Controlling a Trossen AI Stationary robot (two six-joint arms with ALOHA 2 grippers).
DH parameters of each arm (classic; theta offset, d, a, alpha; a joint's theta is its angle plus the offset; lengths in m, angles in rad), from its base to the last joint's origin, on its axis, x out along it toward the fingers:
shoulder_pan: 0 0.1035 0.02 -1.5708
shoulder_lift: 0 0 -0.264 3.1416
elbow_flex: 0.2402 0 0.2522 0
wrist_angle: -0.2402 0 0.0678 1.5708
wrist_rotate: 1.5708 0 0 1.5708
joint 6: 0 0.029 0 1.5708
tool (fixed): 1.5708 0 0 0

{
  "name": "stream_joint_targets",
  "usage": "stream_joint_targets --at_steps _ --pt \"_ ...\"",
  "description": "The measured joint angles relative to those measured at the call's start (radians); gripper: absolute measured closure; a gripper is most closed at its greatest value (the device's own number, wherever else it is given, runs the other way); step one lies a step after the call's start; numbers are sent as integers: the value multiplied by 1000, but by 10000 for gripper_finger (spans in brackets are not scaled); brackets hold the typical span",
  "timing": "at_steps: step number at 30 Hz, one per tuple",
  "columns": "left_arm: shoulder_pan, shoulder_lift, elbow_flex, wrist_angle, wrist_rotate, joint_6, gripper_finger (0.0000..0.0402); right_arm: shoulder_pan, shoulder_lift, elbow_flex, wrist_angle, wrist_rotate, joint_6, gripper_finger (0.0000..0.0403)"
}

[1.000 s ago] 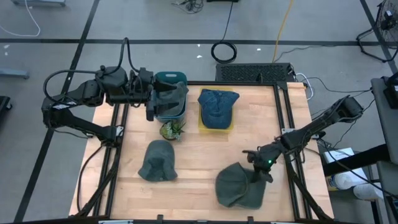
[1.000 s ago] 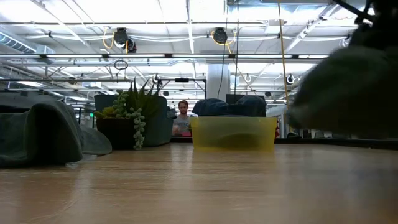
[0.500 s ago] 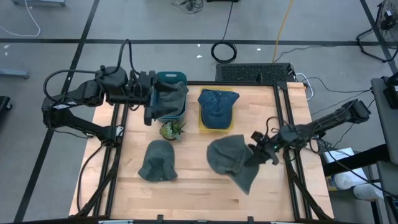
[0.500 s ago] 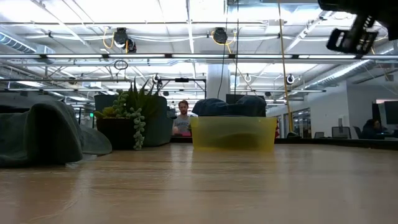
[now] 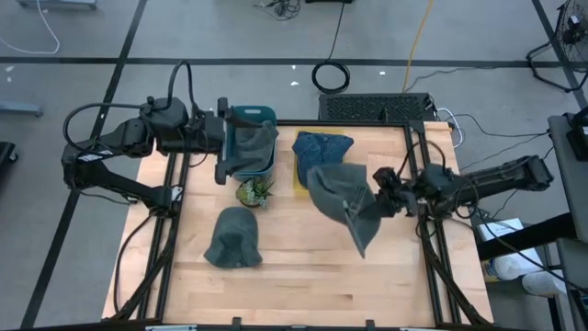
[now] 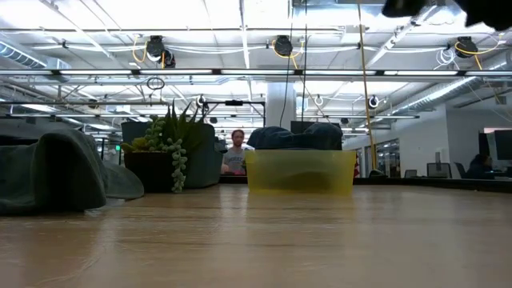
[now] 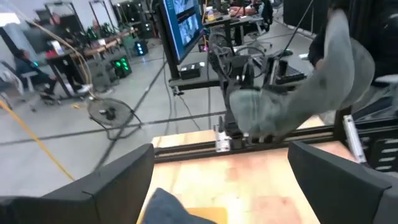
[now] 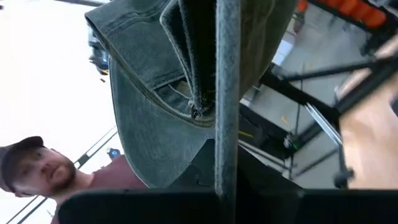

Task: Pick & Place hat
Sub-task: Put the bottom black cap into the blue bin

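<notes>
Your grey hat (image 5: 342, 204) has come up off the worktop (image 5: 303, 267) and now hangs in the air just beside the yellow bin (image 5: 299, 182), pinched in the right gripper (image 5: 378, 204) fingers. That puts the carry underway; release remains. The left gripper (image 5: 223, 142) waits, fingers wide, at the teal bin (image 5: 253, 115).

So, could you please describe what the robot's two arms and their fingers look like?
Both arms are dark, nearly black, built of slim jointed links. The left arm carries looping black cables along its links. Its fingers are broad, flat, matte dark slabs. The right arm is a slender dark link with blocky joints. Its gripper looks compact and dark from above.
</notes>
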Motion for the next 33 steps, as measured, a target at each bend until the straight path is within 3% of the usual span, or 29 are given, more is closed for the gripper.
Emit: stream_joint_targets --at_steps 7,19,26,33 --pt "0 0 0 43 -2 54 23 -101 91 211 2 -197 36 403" --pt "0 0 0 73 73 84 23 -212 299 455 33 -561 371 403" --pt "-4 0 0 96 242 79 23 -256 420 498 274 -573 595 403" --pt "-56 0 0 94 255 94 23 -276 524 556 299 -573 656 403"
